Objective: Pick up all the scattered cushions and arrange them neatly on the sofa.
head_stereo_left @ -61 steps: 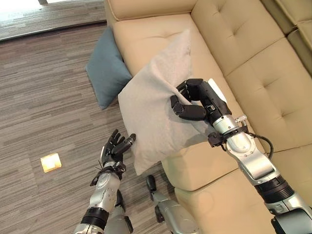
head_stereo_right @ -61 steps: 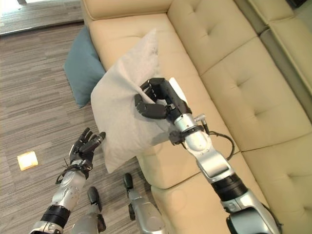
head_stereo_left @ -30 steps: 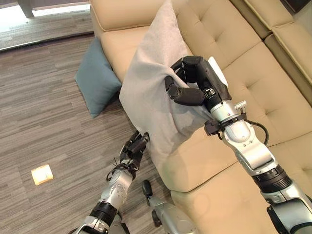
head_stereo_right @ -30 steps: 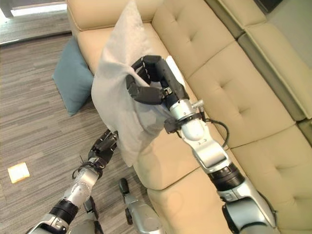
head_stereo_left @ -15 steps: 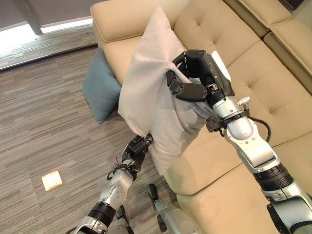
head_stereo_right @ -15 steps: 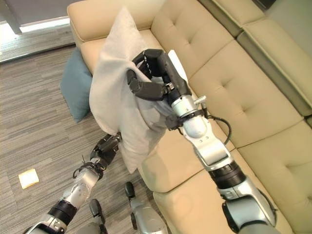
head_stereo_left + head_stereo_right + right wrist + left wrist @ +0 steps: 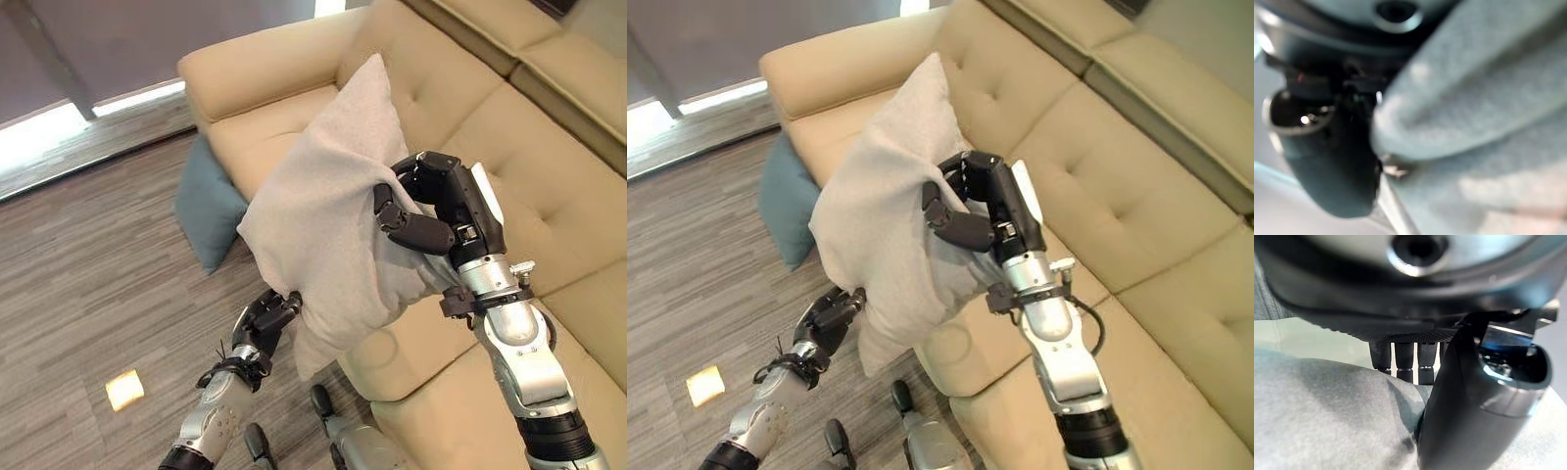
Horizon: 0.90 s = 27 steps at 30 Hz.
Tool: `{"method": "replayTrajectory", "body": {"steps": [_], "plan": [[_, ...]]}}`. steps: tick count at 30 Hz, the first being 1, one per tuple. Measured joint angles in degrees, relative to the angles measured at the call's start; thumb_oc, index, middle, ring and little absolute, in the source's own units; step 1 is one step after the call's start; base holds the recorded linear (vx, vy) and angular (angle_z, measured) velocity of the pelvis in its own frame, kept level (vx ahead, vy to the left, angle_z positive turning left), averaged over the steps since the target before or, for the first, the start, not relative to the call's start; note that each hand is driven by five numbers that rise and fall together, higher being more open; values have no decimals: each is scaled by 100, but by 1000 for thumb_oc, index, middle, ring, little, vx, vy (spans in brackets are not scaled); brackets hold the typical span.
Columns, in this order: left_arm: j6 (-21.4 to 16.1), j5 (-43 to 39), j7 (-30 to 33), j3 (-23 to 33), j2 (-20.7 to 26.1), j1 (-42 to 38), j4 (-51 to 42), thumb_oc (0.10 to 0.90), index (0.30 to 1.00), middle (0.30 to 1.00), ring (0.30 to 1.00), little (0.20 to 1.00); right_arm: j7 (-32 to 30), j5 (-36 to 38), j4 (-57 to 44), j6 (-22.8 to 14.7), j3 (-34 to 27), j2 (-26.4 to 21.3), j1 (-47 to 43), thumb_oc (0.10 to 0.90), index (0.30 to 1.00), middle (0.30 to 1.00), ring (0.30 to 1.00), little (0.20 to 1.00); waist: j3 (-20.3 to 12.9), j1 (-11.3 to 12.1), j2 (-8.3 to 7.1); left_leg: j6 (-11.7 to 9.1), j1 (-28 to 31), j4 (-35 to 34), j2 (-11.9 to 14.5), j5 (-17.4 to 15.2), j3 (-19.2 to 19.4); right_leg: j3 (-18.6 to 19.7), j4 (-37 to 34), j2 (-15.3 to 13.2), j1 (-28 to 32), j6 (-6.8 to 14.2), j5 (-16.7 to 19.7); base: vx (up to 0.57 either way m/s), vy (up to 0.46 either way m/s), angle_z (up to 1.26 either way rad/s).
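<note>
Left eye view: both hands' fingers clench the grey cushion between them.

- Grey cushion: its far side is unseen, and its lower corner hides part of the sofa's front edge.
- Blue cushion: right part hidden behind the sofa's arm and the grey cushion.
- Left hand: fingertips lost against the grey cushion's lower edge.
- Right hand: fingers sunk in cloth; blurred in its wrist view.
- Small yellow item on the floor: too small to identify.
</note>
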Motion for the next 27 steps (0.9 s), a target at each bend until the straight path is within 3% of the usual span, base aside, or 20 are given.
{"method": "replayTrajectory", "body": {"steps": [2, 3, 4, 5, 6, 7, 8, 9, 10, 12, 13, 15, 16, 17, 18, 21, 22, 23, 25, 27], "plan": [[-16, 20, 0, 8, 0, -7, 0, 400, 300, 300, 300, 300, 11, 1, 19, -16, -12, 8, 9, 400, 300, 300, 300, 300, -5, -44, 9, 41, 65, 5, -9, -113, -433, 234, 75, 83, -41, 7, 0, -20, 95, -94], [-17, 106, 0, 20, 12, -13, 6, 400, 300, 300, 300, 300, 7, 9, 98, -61, -36, 107, 48, 400, 300, 300, 300, 300, -43, -43, -87, 141, -24, 356, -128, -365, -916, 643, 150, 111, -99, 56, 20, -73, 134, -94], [-17, 106, 1, 23, 12, -13, 8, 400, 300, 300, 300, 300, 5, 18, 116, -63, -36, 116, 53, 400, 300, 300, 300, 300, -49, -34, -150, 125, -117, 611, -184, -462, -1036, 766, 142, 77, -102, 90, 41, -86, 193, -128], [-30, 107, -2, 19, 52, 3, 12, 400, 300, 300, 300, 300, 12, 36, 311, -247, -33, 174, 66, 400, 300, 300, 300, 300, -77, 26, -395, 430, -519, 1356, -601, -846, -1636, 1319, 128, -68, -123, 176, 105, -67, 150, -131], [-51, 106, -2, 25, 52, 43, 12, 400, 300, 300, 300, 300, 26, 50, 378, -266, -36, 183, 75, 400, 300, 300, 300, 300, -124, 172, -501, 534, -534, 1338, -891, -934, -2035, 1572, 117, -181, -200, 253, 45, -61, 200, -184], [-73, 110, -4, 2, 20, 80, 27, 400, 300, 300, 300, 300, 60, 58, 450, -279, -46, 100, 63, 400, 300, 300, 300, 300, -143, 246, -463, 572, -541, 1014, -1137, -963, -2176, 1643, 134, -227, -296, 348, -75, -44, 226, -182], [-71, 117, -20, -6, -25, 113, 60, 400, 300, 300, 300, 300, 92, 75, 530, -283, -112, 46, 138, 400, 300, 300, 300, 300, -147, 136, -245, 717, -608, 925, -1149, -622, -2196, 1592, 128, -140, -315, 535, -185, -51, 250, -163], [-75, 132, -40, 16, -31, 177, 70, 400, 300, 300, 300, 300, 90, 83, 583, -281, -129, 137, 230, 400, 300, 300, 300, 300, -143, 135, -230, 681, -592, 917, -1075, -560, -2057, 1565, 267, -63, -357, 608, -179, -67, 242, -121], [-80, 184, -45, -1, -2, 279, 84, 400, 300, 300, 300, 300, 119, 159, 589, -304, -228, 253, 593, 400, 300, 300, 300, 300, -210, -19, -279, 790, -425, 763, -1071, -530, -1782, 1342, 845, -40, -495, 777, -314, -94, 220, -86], [-82, 226, -120, -26, 18, 401, 84, 400, 300, 300, 300, 300, 130, 185, 613, -318, -359, 352, 909, 400, 300, 300, 300, 300, -330, -133, -292, 768, -318, 557, -1098, -425, -1552, 1408, 785, -118, -510, 736, -315, -144, 199, -72], [-82, 232, -156, -59, 46, 446, 84, 400, 300, 300, 300, 300, 119, 200, 676, -317, -401, 390, 1059, 400, 300, 300, 300, 300, -356, -224, -296, 785, -250, 497, -1166, -325, -1247, 1488, 667, -192, -553, 838, -375, -158, 127, -97], [-81, 236, -156, -49, 93, 465, 139, 400, 300, 300, 300, 300, 84, 203, 753, -310, -347, 442, 1108, 400, 300, 300, 300, 300, -349, -167, -312, 815, -260, 496, -1184, -343, -708, 1504, 724, -246, -778, 1080, -294, -182, 66, -128], [-78, 242, -157, -52, 86, 440, 232, 400, 300, 300, 300, 300, 83, 202, 776, -298, -317, 441, 1132, 400, 300, 300, 300, 300, -351, -195, -279, 815, -260, 488, -1173, -351, -711, 1505, 716, -254, -781, 1090, -299, -151, 43, -87], [-70, 288, -157, -63, 82, 422, 304, 400, 300, 300, 300, 300, 83, 200, 798, -292, -278, 485, 1189, 400, 300, 300, 300, 300, -348, -246, -254, 830, -287, 523, -1160, -360, -631, 1367, 731, -282, -755, 1091, -303, -128, 25, -69], [-64, 331, -157, -57, 86, 436, 335, 400, 300, 300, 300, 300, 42, 201, 952, -291, -295, 577, 1176, 400, 300, 300, 300, 300, -301, -105, -206, 864, -292, 533, -1030, -380, -371, 363, 815, -462, -912, 736, -516, -114, 13, -60], [2, 332, -157, -40, 74, 449, 507, 400, 300, 300, 300, 300, 18, 165, 1080, -270, -192, 575, 1220, 400, 300, 300, 300, 300, -217, 49, -69, 861, -148, 496, -832, -382, -91, -927, 1137, -878, -639, 655, -668, -136, -12, -56], [26, 331, -156, 10, 66, 519, 510, 400, 300, 300, 300, 300, 28, 115, 1084, -260, -113, 562, 1197, 400, 300, 300, 300, 300, -151, 336, 61, 852, 36, 379, -635, -380, 281, -1243, 1573, -915, -525, 674, -862, -67, -45, -91], [4, 329, -157, 23, 78, 581, 503, 400, 300, 300, 300, 300, 37, 68, 1085, -261, -63, 564, 1175, 400, 300, 300, 300, 300, -149, 478, 121, 791, 93, 332, -562, -387, 340, -1305, 1608, -928, -435, 632, -906, -53, -58, -116], [-2, 328, -156, 124, 127, 673, 483, 400, 300, 300, 300, 300, 71, -11, 1114, -257, 102, 582, 1050, 400, 300, 300, 300, 300, -150, 698, 147, 646, 240, 357, -429, -384, 699, -1737, 1402, -1105, -161, 353, -1061, -53, -96, -86], [0, 330, -156, 256, 84, 736, 450, 400, 300, 300, 300, 300, 68, -50, 1127, -238, 179, 556, 978, 400, 300, 300, 300, 300, -159, 756, 295, 537, 307, 362, -251, -343, 755, -1875, 1197, -779, -28, 119, -796, -31, -127, -64]]}}
